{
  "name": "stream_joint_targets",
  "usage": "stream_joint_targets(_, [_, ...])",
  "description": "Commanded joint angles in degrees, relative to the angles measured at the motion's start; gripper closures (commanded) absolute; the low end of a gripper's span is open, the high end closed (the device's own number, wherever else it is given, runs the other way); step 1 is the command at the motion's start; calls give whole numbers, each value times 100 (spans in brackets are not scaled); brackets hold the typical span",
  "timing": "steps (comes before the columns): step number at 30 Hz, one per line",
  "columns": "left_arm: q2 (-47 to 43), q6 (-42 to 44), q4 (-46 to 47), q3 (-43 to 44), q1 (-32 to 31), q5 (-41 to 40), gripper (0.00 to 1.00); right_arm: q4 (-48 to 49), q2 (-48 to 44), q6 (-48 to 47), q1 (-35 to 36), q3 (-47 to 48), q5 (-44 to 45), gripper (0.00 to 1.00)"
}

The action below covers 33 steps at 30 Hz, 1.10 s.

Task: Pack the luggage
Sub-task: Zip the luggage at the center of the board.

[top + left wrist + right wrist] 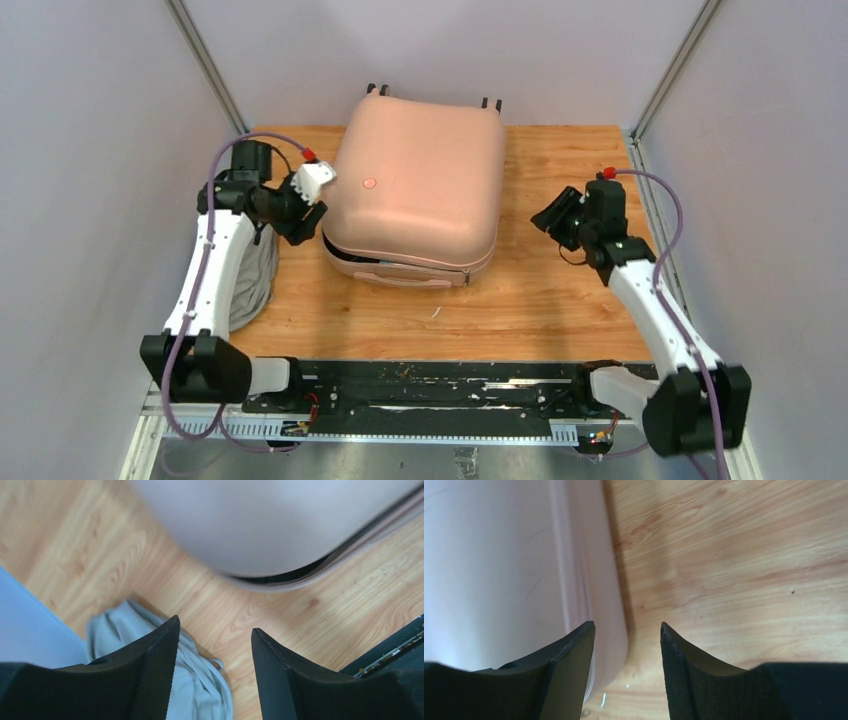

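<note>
My left arm (205, 270) and my right arm (655, 300) both reach forward from their bases, with wrists turned inward. My left gripper (215, 630) tilts downward, jaws apart. My right gripper (627, 627) does likewise, jaws apart.

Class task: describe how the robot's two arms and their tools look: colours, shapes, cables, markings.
The left arm and right arm share white links and bulky black joints. A lilac cable loops along each, ending in a red cap by the wrist. The left wrist carries a white block. The left tool and right tool have black wedge-shaped fingers with textured inner faces.
</note>
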Motion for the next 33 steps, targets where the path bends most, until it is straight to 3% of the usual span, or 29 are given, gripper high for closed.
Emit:
stream_joint_targets(1, [472, -455, -34, -87, 1021, 732, 41, -90, 1186, 101, -196, 750, 533, 46])
stream_joint_targets(6, [624, -1780, 1924, -834, 1281, -591, 42, 199, 3061, -57, -192, 2025, 198, 47])
stream_joint_targets(10, [644, -2533, 3153, -1417, 1283, -1139, 41, -385, 4726, -182, -56, 3727, -478, 52])
stream_joint_targets(14, [631, -2573, 2935, -1560, 1272, -792, 41, -940, 5874, -353, 364, 5100, -643, 52])
stream_joint_targets(17, [265, -2087, 2822, -2036, 1273, -301, 40, -1192, 6438, -480, 682, 6051, -756, 50])
stream_joint_targets(24, [-96, -1492, 2397, -2744, 1266, 491, 40, -1262, 7607, -518, 930, 8221, -1834, 47])
stream_joint_targets(26, [-232, -1385, 2363, -2984, 1219, 608, 40, -1266, 7755, -726, 950, 8694, -2056, 42])
stream_joint_targets(29, [-560, -1171, 2265, -3213, 1065, 703, 40, -1277, 7380, -957, 844, 8263, -1649, 34])
stream_joint_targets(33, [-983, -1066, 2139, -3377, 1019, 894, 41, -865, 5973, -1061, 371, 6572, -808, 26])
